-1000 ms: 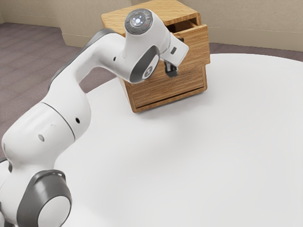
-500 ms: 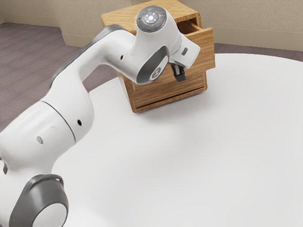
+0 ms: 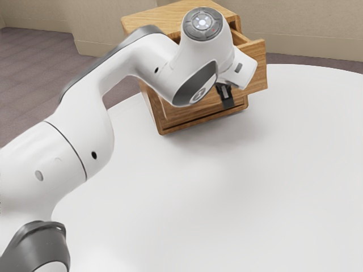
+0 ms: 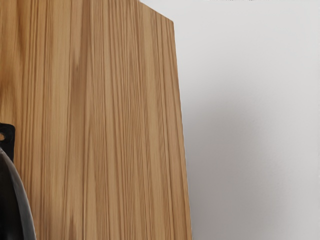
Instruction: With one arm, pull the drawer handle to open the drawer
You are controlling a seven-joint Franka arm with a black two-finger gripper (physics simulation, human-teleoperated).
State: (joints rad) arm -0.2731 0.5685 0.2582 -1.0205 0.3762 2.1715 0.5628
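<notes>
The drawer (image 3: 258, 52) has slid further out toward 4 o'clock, so it's opening. I cannot tell if the jaws pinch.

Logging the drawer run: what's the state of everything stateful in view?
top drawer: partly pulled out of the wooden cabinet
lower drawer: shut, flush with the cabinet front
pincer: at the top drawer's front, grip not visible

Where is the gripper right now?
In the exterior view the gripper is at the front of the wooden cabinet, at the front face of the pulled-out top drawer, toward the view's right.
</notes>
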